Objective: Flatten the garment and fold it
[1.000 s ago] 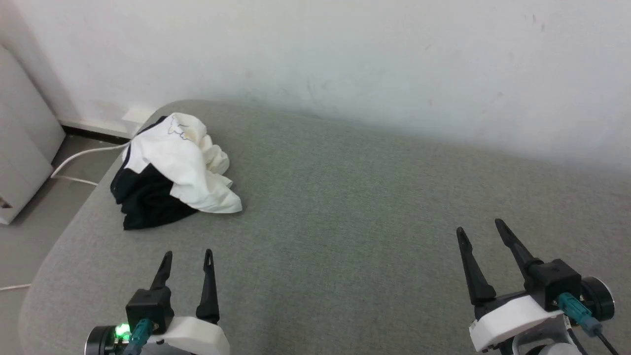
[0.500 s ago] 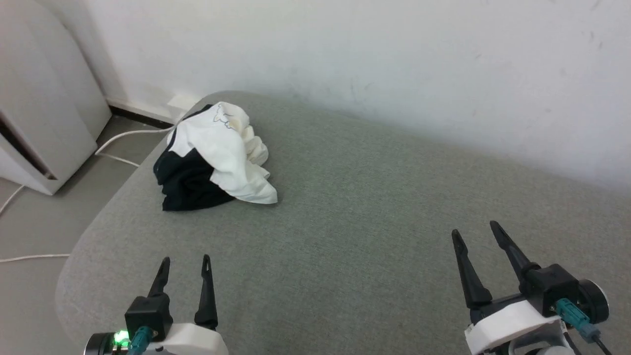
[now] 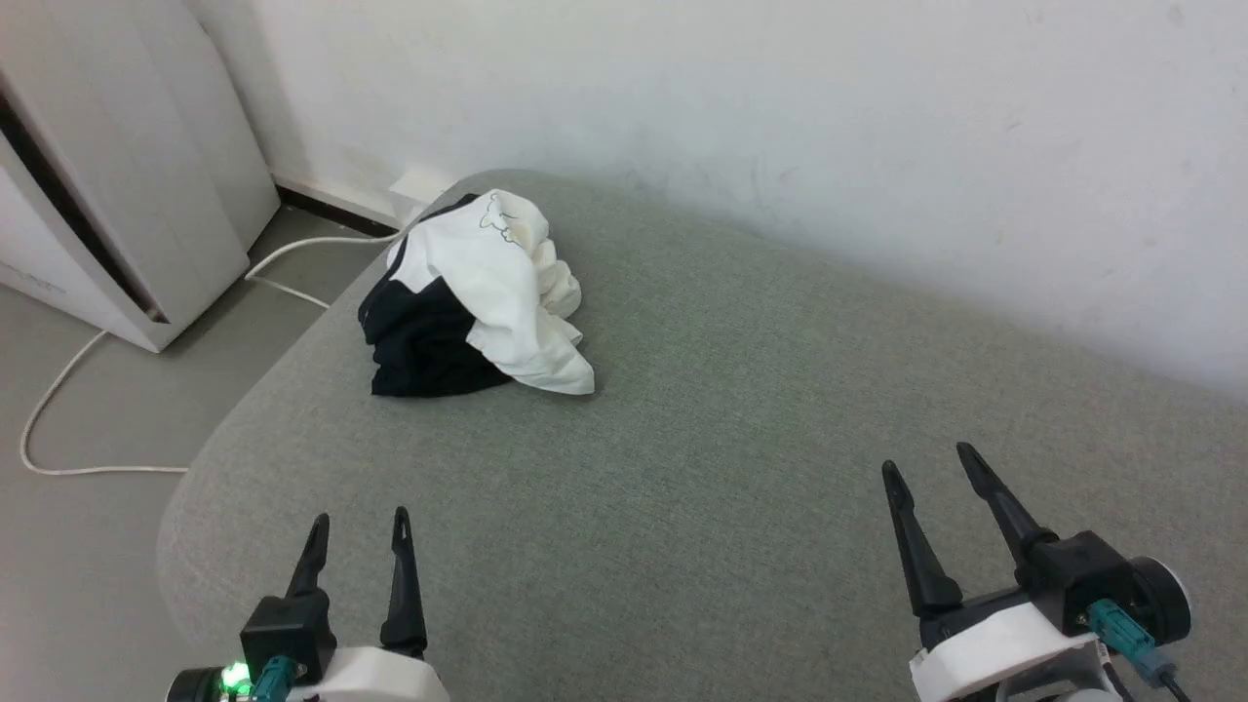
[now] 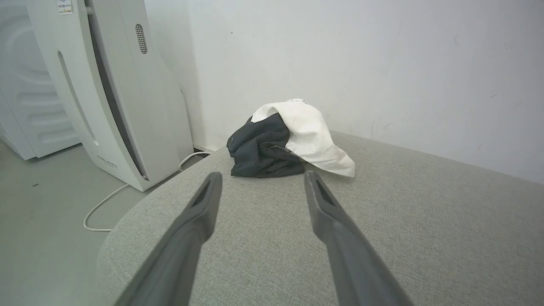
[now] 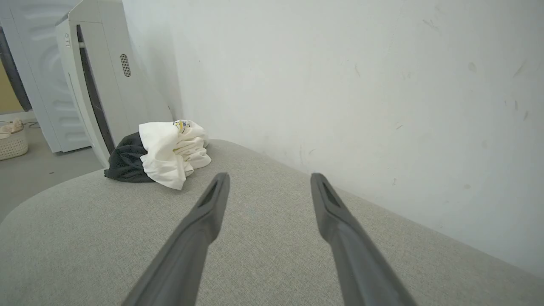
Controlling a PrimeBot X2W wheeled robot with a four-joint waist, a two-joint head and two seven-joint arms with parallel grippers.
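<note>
The garment lies crumpled in a heap at the far left end of the grey-green cushioned surface, cream-white cloth draped over bunched black cloth, with a small line print at its top. Straight ahead in the left wrist view sits the same garment; the right wrist view shows the garment off to the left. My left gripper hovers open near the front left edge, well short of the heap. At the front right, my right gripper is open too, far from the cloth. Nothing sits between either pair of fingers.
A white wall runs along the far edge of the surface. A tall white appliance stands on the floor to the left, with a white cable trailing across the floor beside the rounded end of the surface.
The camera has turned left, so the whole picture shifted right and more floor and appliance came into view. The garment keeps its place; both grippers have swung left with the camera and stay open.
</note>
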